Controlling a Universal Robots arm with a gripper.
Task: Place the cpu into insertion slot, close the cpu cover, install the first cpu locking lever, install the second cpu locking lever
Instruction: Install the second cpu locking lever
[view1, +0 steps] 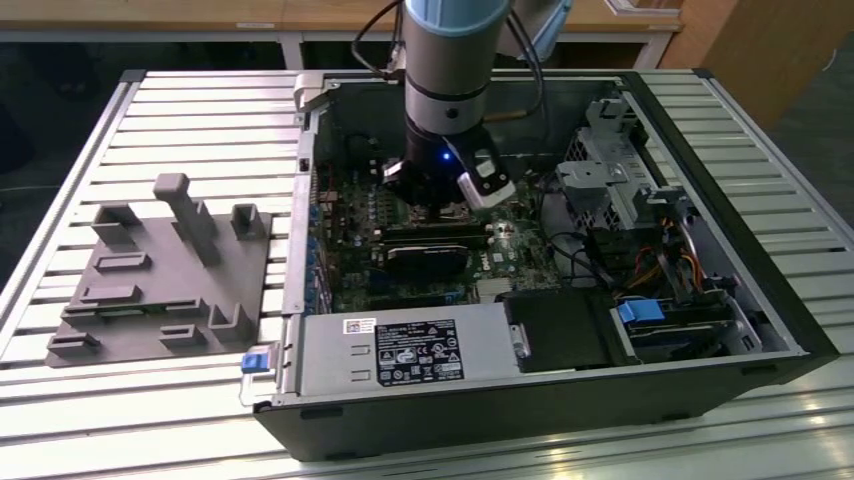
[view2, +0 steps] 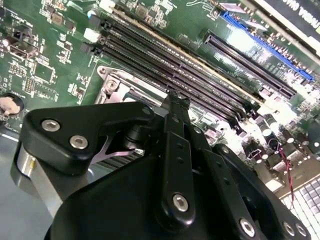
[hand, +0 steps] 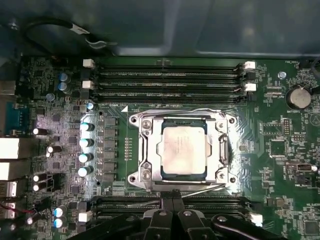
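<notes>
The hand is hanging low inside the open computer case, right over the motherboard. In both wrist views its black fingers are sitting pressed together with nothing between them, tips just beside the memory slots next to the socket. The cpu is already lying in the insertion slot, silver top facing up. The cpu cover is lying flat around it, framing the chip through its cut-out. Thin wire levers are running along the socket's edges, but I can't tell if they're latched. The case itself is resting on the slatted table, toward its far edge, with a grey fixture block sitting on the table beside it.
</notes>
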